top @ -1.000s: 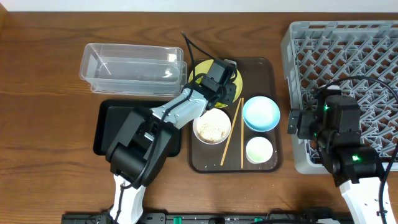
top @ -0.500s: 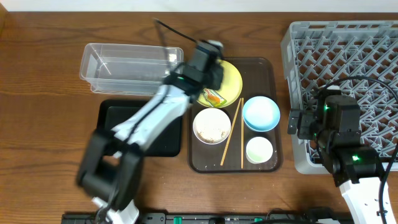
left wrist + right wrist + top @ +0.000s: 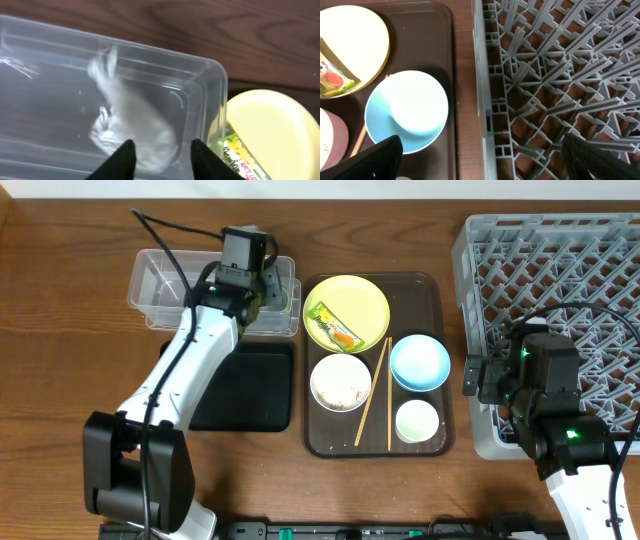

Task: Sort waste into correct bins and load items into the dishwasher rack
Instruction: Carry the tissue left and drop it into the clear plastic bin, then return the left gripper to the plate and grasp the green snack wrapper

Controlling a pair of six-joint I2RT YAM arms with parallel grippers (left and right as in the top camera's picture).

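Note:
My left gripper [image 3: 264, 288] hangs open over the right end of the clear tub [image 3: 180, 290]. In the left wrist view its jaws [image 3: 162, 152] stand apart above a crumpled clear plastic scrap [image 3: 131, 125] lying inside the tub [image 3: 200, 85]. The green-yellow wrapper [image 3: 332, 326] lies on the yellow plate [image 3: 352, 298]. The white bowl [image 3: 340, 382] holds rice. The light-blue bowl [image 3: 420, 362], white cup [image 3: 417, 421] and two chopsticks [image 3: 375, 390] sit on the brown tray [image 3: 430, 285]. My right gripper [image 3: 476, 380] is wide open and empty by the rack's [image 3: 560, 270] left edge [image 3: 490, 160].
The black tray [image 3: 250, 385] lies in front of the tub, partly under my left arm. In the right wrist view the light-blue bowl [image 3: 405, 110] and the plate [image 3: 350, 35] are left of the grey rack [image 3: 560, 75].
My left arm has swung left from over the yellow plate to over the clear tub, where a clear scrap now lies. The wrapper stays on the plate. The right arm has not moved.

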